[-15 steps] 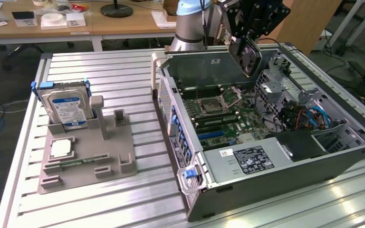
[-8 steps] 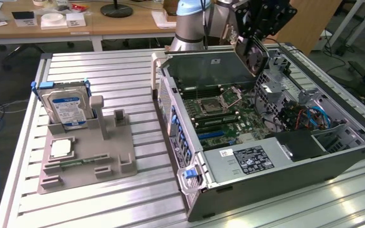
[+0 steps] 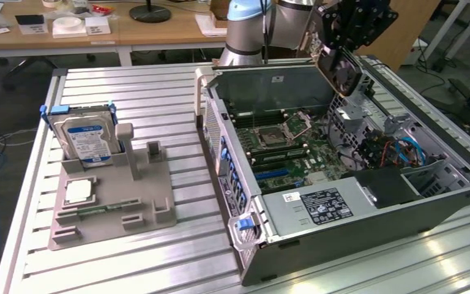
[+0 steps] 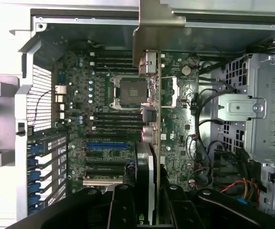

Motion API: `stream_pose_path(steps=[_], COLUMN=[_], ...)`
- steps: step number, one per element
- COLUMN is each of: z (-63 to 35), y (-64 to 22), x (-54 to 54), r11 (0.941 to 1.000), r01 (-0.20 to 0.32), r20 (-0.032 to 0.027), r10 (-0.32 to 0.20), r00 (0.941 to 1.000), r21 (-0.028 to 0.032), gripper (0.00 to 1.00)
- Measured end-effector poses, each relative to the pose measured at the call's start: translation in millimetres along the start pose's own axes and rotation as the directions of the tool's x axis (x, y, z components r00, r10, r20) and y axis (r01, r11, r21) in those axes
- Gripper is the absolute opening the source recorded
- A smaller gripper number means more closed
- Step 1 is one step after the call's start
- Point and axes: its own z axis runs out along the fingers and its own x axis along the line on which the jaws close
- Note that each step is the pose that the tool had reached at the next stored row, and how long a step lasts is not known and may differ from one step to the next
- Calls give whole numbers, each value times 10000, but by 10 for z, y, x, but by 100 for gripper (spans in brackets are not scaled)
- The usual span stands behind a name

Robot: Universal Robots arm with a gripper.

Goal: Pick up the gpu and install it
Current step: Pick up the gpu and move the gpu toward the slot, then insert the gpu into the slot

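Note:
My gripper [image 3: 339, 50] hangs over the far right part of the open computer case [image 3: 431, 208] and is shut on the gpu [image 3: 341, 70]. The card is held on edge, its black fan face turned toward the exterior view's left. In the wrist view the gpu [image 4: 149, 157] appears edge-on between my fingers [image 4: 123, 205], with its metal bracket [image 4: 158, 28] at the far end. My gripper [image 4: 149, 198] holds the card above the motherboard [image 4: 108, 119], well clear of it. Under the card lie the CPU socket [image 4: 130, 90] and a blue slot [image 4: 106, 145].
A grey fixture [image 3: 137, 202] on the slatted table holds a hard drive [image 3: 88, 138] and a small silver CPU chip [image 3: 80, 191]. Inside the case are a power supply [image 3: 317, 208], a metal drive cage [image 4: 251, 109] and loose cables [image 3: 398, 150].

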Motion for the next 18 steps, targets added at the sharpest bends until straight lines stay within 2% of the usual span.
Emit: stream_pose_path(steps=[13,18], z=[1,1], y=[0,0], x=[-5,-5], r11=[10000,9979], r01=[16,647], r20=[0,-25], r10=[-16,-647], r00=[10000,9979], r21=[-1,-1], gripper=[28,28])
